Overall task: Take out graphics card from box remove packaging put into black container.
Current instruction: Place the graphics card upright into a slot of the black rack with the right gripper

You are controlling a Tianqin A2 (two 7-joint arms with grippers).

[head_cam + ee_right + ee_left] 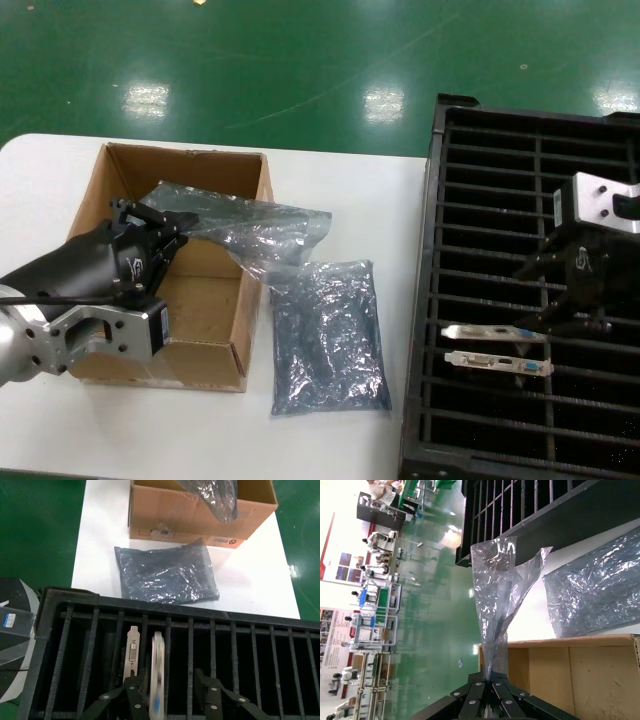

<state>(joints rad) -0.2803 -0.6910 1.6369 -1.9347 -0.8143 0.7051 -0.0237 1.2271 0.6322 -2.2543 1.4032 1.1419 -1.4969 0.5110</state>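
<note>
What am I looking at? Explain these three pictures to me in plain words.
This is a two-armed robot at a white table. One picture comes from its head camera, the others from a camera on each wrist. A brown cardboard box stands on the table; a crinkled grey-blue plastic bag lies flat beside it. The left gripper pinches a second such bag over the box. The right gripper, open, hovers over a big black slotted plastic tray holding a thin dark graphics card and its twin.

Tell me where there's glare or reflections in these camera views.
Head view: ceiling lights mirror as bright patches on the green floor. Left wrist view: the held bag sparkles and the background hall is washed out. Right wrist view: the flat bag on the table glints.
</note>
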